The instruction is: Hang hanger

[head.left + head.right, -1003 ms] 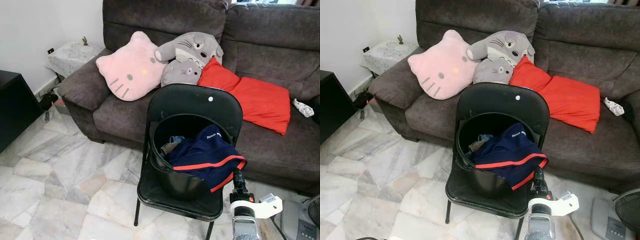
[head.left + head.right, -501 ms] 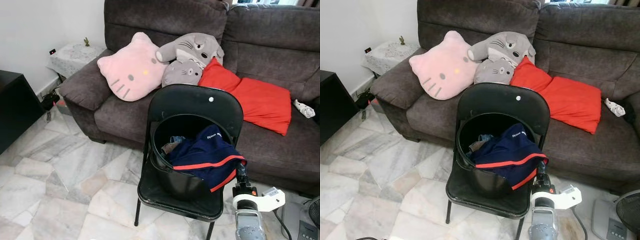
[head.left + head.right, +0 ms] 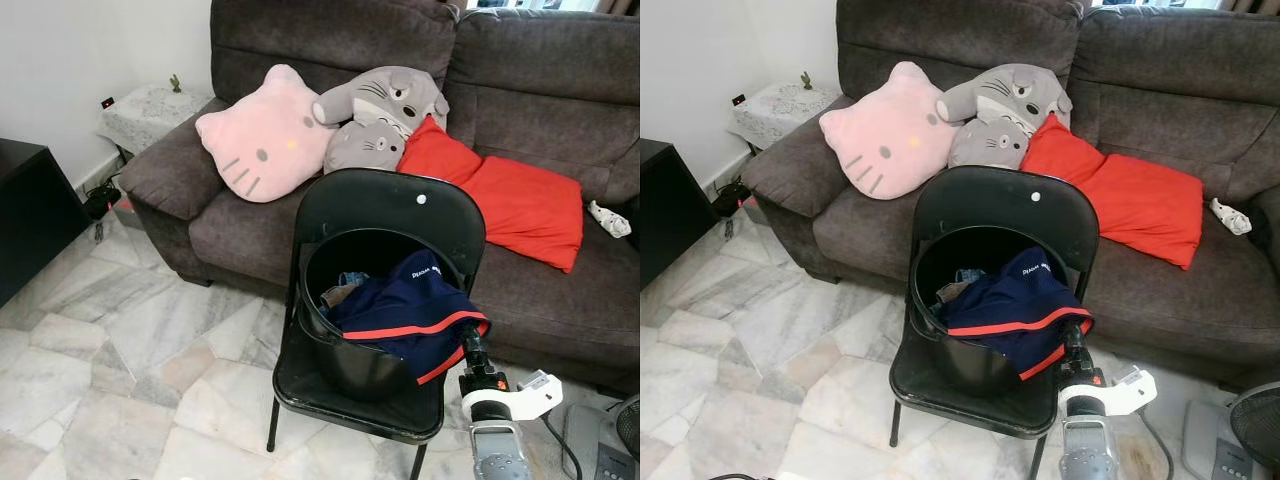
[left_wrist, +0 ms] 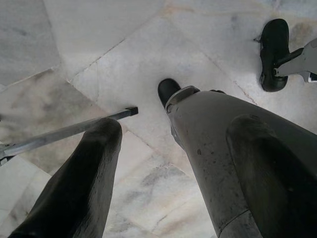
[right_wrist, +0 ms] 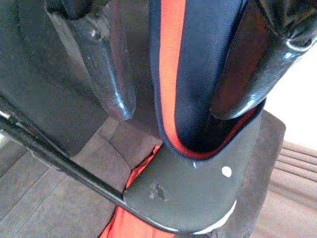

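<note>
**Right tool at the hem of the navy garment**

The right tool (image 3: 472, 342) reaches up from the lower edge of the head view, its black fingers (image 5: 106, 74) spread fairly wide, one on each side of the red-striped hem of the navy garment (image 3: 415, 310). In the wrist view the cloth hangs straight down between the two fingers; whether either finger presses on it I cannot tell.

That garment drapes over the near rim of a black bucket (image 3: 345, 345), just beyond the tool's fingertips. The bucket sits on the seat of a black folding chair (image 3: 390, 205), whose rounded backrest rises behind the tool's reach. No hanger can be made out among the clothes; more fabric lies deeper in the bucket.

Far past the tool stands a dark grey sofa (image 3: 560, 100), carrying a pink cat-face cushion (image 3: 262, 135), two grey plush toys (image 3: 385, 100) and a red cushion (image 3: 510, 200).

The left tool (image 4: 168, 163) hangs low over the marble floor (image 3: 120, 340), fingers apart and holding nothing, with the robot's own black foot (image 4: 275, 52) beyond it.
</note>
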Robot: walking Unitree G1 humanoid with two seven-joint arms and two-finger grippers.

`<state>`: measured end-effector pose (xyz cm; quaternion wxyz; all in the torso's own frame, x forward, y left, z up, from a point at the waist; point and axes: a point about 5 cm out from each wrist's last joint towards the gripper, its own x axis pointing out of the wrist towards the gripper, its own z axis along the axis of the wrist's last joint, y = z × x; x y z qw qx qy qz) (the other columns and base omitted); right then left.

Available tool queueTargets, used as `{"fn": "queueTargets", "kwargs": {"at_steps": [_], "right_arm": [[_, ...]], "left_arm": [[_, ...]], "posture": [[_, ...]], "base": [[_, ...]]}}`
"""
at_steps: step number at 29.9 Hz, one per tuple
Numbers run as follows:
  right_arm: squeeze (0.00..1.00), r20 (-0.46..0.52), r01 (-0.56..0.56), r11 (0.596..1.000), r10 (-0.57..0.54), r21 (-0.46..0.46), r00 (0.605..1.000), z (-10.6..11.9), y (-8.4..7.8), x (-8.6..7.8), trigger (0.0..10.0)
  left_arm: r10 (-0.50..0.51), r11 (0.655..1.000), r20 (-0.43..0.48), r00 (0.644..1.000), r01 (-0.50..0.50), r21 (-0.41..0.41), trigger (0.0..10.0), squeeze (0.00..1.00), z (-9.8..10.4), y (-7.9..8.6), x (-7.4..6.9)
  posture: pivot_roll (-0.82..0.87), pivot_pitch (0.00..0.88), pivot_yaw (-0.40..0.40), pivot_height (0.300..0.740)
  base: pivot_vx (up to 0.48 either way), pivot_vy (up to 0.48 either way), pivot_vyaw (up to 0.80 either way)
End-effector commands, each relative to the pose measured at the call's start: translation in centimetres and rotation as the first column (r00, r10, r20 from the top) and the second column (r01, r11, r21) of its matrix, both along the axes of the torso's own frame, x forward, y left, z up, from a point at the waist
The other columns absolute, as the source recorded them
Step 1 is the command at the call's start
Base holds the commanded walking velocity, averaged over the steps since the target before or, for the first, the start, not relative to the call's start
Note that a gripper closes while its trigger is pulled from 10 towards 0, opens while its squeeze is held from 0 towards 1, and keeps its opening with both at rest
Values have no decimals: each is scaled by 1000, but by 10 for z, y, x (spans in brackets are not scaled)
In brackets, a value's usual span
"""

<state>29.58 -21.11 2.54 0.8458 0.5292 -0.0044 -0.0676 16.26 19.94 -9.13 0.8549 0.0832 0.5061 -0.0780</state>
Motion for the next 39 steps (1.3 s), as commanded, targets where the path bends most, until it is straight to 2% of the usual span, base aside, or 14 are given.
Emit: {"fn": "queueTargets", "kwargs": {"at_steps": [1, 8, 15, 28, 39], "right_arm": [[0, 6, -12, 1000, 12, -4, 1000, 2, 0, 2, 10000], [0, 53, -17, 1000, 18, -14, 998, 11, -1, 6, 10000], [0, 101, -52, 998, 54, -18, 993, 19, 6, 8, 10000], [0, 16, -79, 997, 79, -11, 997, 6, 15, 2, 10000], [0, 34, -111, 994, 111, -2, 993, 8, 22, 4, 10000]], "left_arm": [[-2, 1000, -40, 999, 3, 14, 10000, 0, -3, 4, -9], [-2, 1000, -40, 999, 3, 15, 10000, 0, -3, 4, -8], [-2, 1000, -40, 999, 3, 15, 10000, 0, -3, 4, -9], [0, 1000, -40, 999, 1, 13, 10000, 0, -3, 3, -9], [-2, 1000, -40, 999, 2, 15, 10000, 0, -3, 3, -9]], "posture": [[-95, 111, 25, 740], [-99, 111, 24, 740], [-101, 110, 23, 740], [-98, 108, 19, 740], [-97, 105, 21, 740]], "base": [[0, 0, 0], [0, 0, 0], [0, 0, 0], [0, 0, 0], [0, 0, 0]]}}
